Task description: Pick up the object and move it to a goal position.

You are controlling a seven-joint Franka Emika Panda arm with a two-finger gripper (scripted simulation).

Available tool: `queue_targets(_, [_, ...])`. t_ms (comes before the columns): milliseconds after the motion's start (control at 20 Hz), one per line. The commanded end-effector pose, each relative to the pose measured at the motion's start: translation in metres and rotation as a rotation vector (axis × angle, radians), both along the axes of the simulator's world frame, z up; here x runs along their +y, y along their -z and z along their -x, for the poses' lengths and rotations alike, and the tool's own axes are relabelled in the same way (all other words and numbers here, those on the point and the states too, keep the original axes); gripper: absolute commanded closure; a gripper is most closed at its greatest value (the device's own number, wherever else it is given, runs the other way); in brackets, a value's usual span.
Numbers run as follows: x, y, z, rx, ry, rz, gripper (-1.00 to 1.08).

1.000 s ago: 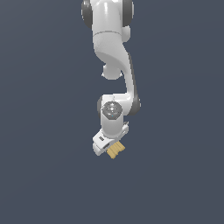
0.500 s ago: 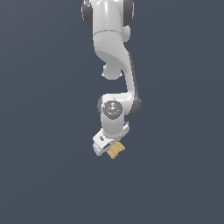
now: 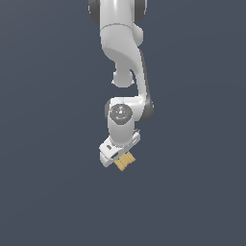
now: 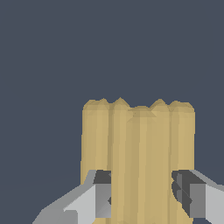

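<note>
In the exterior view the arm (image 3: 122, 57) runs off the top edge, and the white hand (image 3: 118, 150) covers part of the object (image 3: 125, 161). In the wrist view the object (image 4: 138, 157) and both fingers (image 4: 98, 194) are cut by the bottom edge.

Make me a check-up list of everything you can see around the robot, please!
Surface: plain dark grey-blue all over; no edge or marking seen.
Job's things: tan ridged block sits between the fingers; no goal marker seen.
Clutter: nothing seen.
Grippers: white gripper at the arm's end, closed on the block, a finger on each side in the wrist view.
Cables: nothing seen.
Surroundings: nothing seen beyond the same dark background.
</note>
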State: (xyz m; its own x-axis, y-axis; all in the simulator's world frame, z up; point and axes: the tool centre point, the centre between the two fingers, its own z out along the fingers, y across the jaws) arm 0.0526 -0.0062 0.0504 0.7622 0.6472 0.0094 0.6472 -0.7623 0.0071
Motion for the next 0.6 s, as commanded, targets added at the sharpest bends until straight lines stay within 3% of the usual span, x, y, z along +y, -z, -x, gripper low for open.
queue_targets(0, [-0.004,-0.013,0.004,0.0,0.0,0.001,1.08])
queue_targets(550, [-0.033,-0.11,0.035,0.004,0.0,0.001,1.08])
